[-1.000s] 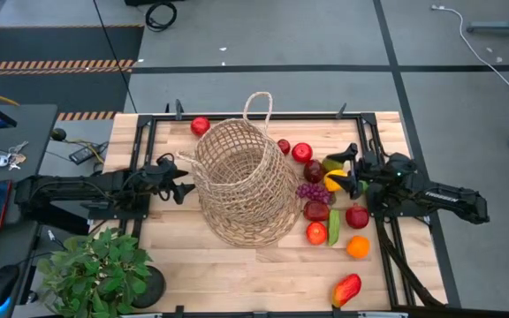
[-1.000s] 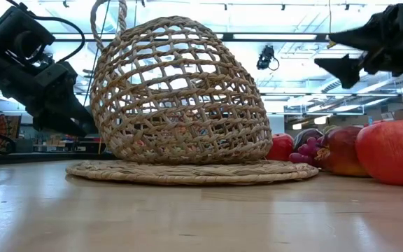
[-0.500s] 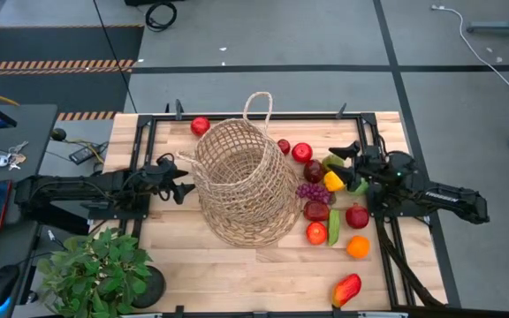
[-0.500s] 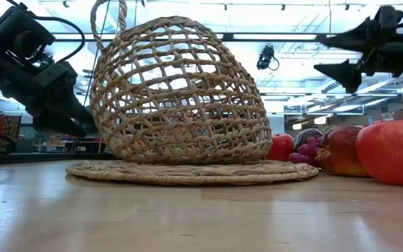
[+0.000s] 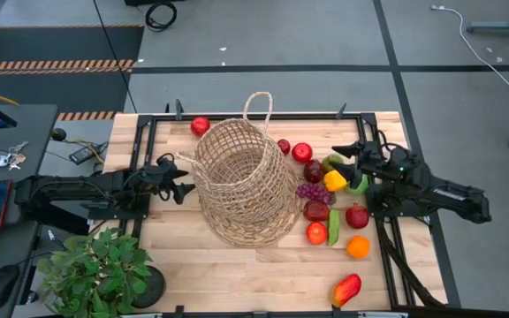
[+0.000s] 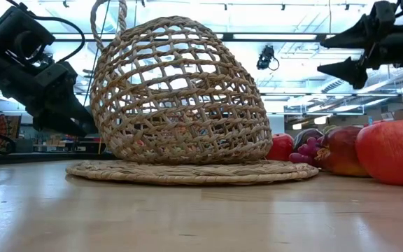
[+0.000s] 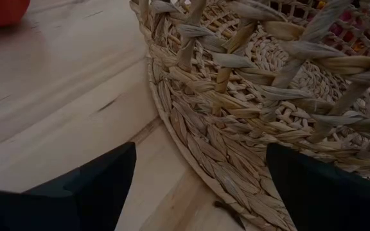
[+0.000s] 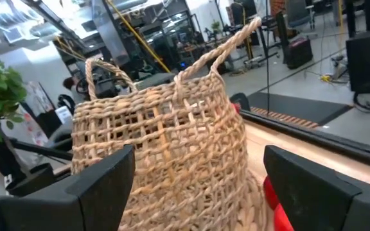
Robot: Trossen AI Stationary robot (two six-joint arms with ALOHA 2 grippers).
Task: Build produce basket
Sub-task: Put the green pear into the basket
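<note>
Two dark arms reach in over a wooden table point(image 5: 237, 265), one from each side. Starting at 9 o'clock, the left gripper point(image 5: 182, 179) sits low, just beside the basket point(image 5: 241, 181), its fingers spread apart and empty; the left wrist view shows the two finger tips either side of the basket's flat woven foot point(image 7: 198, 147), not touching it. At about 7 o'clock a potted plant point(image 5: 95, 269) stands at the table's near corner. The basket itself stands in the middle of the table, upright on its round foot, mouth upward, with one loop handle point(image 5: 257, 104) pointing to 12 o'clock. A red tomato point(image 5: 201, 125) lies alone near 11 o'clock, apart from the basket. The rest of the produce is clustered on the table from about 2 o'clock round to 5 o'clock: a small red fruit point(image 5: 301, 152), purple grapes point(image 5: 312, 191), a yellow pepper point(image 5: 334, 181), a red apple point(image 5: 357, 216), an orange point(image 5: 358, 247), and, farthest out near 5 o'clock, a red-yellow mango point(image 5: 346, 289). None of it can be made out inside the basket. At 3 o'clock the right gripper point(image 5: 350, 159) hangs above the pile with its fingers wide apart, holding nothing, raised well off the table in the low view point(image 6: 348, 52).
</note>
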